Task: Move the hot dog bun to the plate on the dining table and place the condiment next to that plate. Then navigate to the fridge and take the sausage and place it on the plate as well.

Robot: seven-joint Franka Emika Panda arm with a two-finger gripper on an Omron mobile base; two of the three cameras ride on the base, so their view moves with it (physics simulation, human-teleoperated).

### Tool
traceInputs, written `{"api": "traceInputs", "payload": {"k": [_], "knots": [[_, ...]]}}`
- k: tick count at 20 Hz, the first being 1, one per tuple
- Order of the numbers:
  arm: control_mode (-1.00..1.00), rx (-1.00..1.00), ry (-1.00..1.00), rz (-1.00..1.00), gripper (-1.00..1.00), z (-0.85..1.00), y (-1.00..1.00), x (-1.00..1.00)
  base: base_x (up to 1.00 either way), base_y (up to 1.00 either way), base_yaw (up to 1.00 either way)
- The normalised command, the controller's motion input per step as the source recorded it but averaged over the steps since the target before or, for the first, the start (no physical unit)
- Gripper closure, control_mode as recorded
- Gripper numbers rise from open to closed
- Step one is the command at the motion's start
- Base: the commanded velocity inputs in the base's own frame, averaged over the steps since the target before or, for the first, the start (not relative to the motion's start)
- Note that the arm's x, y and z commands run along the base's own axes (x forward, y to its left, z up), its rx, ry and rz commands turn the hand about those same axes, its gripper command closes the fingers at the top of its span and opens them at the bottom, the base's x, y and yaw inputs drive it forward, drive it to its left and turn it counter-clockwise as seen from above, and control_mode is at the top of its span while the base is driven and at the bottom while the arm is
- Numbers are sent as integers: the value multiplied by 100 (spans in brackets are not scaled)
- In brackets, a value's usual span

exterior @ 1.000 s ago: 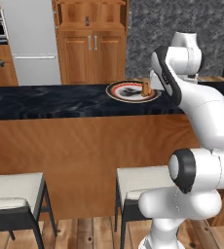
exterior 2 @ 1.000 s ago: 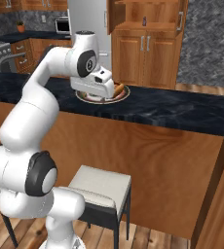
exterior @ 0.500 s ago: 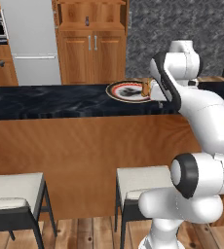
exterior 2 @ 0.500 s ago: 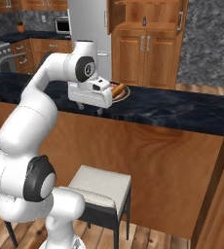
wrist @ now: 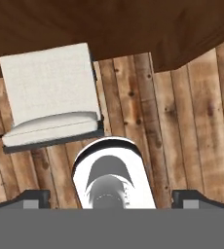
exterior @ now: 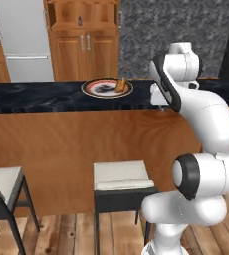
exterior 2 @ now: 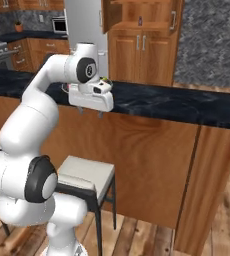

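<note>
The long counter [exterior: 47, 94] has a black marbled top and plain flat wood sides, and it runs across the room in front of the end effector [exterior 2: 89, 111]. Two stools with pale cushions stand against its near side on a plank floor: one [exterior: 124, 182] below and to the left of the end effector in the left base view, another [exterior: 2, 187] much farther left. In the hand view the floor lies beneath the end effector, with a pale stool seat [wrist: 48, 90] and the counter's wood underside [wrist: 109, 24] above it.

Beyond the counter stand wooden cabinets [exterior: 84, 42], a tall light grey fridge [exterior: 22, 40] far to the end effector's left, and a dark grey stone wall [exterior: 171, 35].

The end effector hangs just off the counter's near edge, its fingers spread wide and released, grasping nothing.

The plate [exterior: 107, 88] sits on the countertop, left of the end effector and apart from it; it is round and shallow, pale with a reddish-brown rim. The hot dog bun [exterior: 120, 84], small and tan-orange, rests on the plate's right part, the side nearer the end effector.
</note>
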Motion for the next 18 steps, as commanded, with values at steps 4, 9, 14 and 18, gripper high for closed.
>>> {"api": "traceInputs", "payload": {"k": [4,9,14,18], "knots": [[100,0,0,0,-100,0,0,0,-4,-100,6],[100,0,0,0,-100,0,0,0,0,-100,7],[100,0,0,0,-100,0,0,0,8,-100,5],[100,0,0,0,-100,0,0,0,33,-100,10]]}}
